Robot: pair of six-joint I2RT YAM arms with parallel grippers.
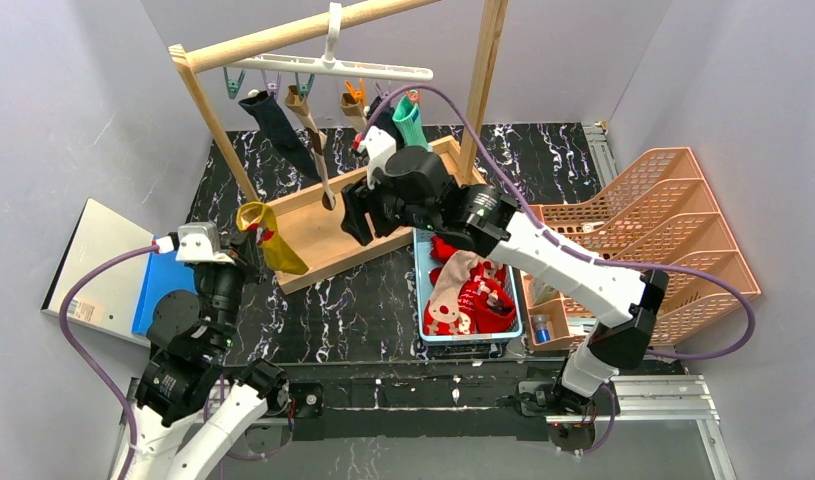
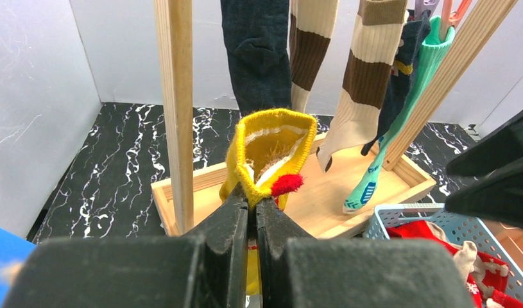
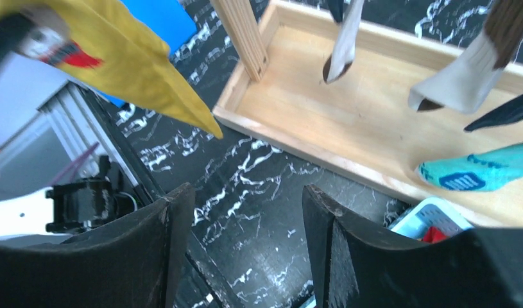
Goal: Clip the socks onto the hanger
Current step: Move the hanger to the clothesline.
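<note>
My left gripper (image 1: 251,236) (image 2: 253,208) is shut on the cuff of a mustard yellow sock (image 1: 267,235) (image 2: 269,149) with red trim, held up at the left end of the wooden rack's tray (image 1: 303,222); the sock also shows in the right wrist view (image 3: 127,64). The white hanger (image 1: 333,68) hangs from the rack's rail. A dark navy sock (image 1: 278,130), two brown-and-beige banded socks (image 1: 311,125) and a teal sock (image 1: 410,122) hang from its clips. My right gripper (image 1: 355,222) (image 3: 240,212) is open and empty, over the tray's front edge.
A blue basket (image 1: 427,298) holds red and beige socks in front of the tray. An orange tiered rack (image 1: 683,240) stands at the right. A blue and white board (image 1: 113,280) lies at the left. The rack's wooden posts (image 1: 481,80) (image 2: 175,109) stand close to both arms.
</note>
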